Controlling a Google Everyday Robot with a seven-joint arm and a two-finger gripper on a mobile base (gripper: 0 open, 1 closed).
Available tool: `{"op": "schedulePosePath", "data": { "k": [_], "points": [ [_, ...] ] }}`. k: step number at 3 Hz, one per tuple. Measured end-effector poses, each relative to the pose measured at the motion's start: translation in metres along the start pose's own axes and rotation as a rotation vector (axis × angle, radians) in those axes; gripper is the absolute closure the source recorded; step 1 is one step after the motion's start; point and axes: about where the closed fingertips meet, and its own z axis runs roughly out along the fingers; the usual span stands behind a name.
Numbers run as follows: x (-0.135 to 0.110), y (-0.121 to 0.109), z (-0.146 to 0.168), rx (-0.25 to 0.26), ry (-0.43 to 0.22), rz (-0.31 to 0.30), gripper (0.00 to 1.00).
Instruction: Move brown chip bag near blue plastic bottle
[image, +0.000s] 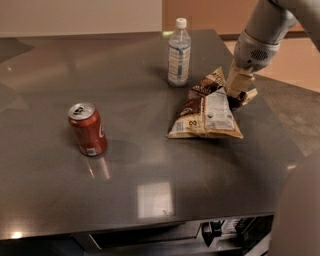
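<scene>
Bag (204, 114) between bottle (178, 56) and end effector (242, 96)

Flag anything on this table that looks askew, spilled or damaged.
Only the crinkled brown chip bag lies flat and rumpled, the gripper at its right edge. The clear blue plastic bottle and red soda can stand upright; nothing spilled.

Office kitchenette, seemingly: grey counter (150, 200); claw (241, 96) grips brown chip bag (205, 112).

The dark grey surface (150, 165) is smooth and shiny, maybe polished stone. The clear bluish plastic bottle (178, 57) is glossy; the red metal can (88, 131) gleams. The pale, matt gripper (240, 95) pinches the top right corner of the crinkled, shiny brown and cream chip bag (205, 112).
</scene>
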Motion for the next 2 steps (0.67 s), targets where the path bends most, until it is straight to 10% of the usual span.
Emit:
{"op": "schedulePosePath", "data": {
  "k": [2],
  "points": [
    [-0.017,-0.039,0.004,0.006,-0.094,0.140,1.00]
  ]
}}
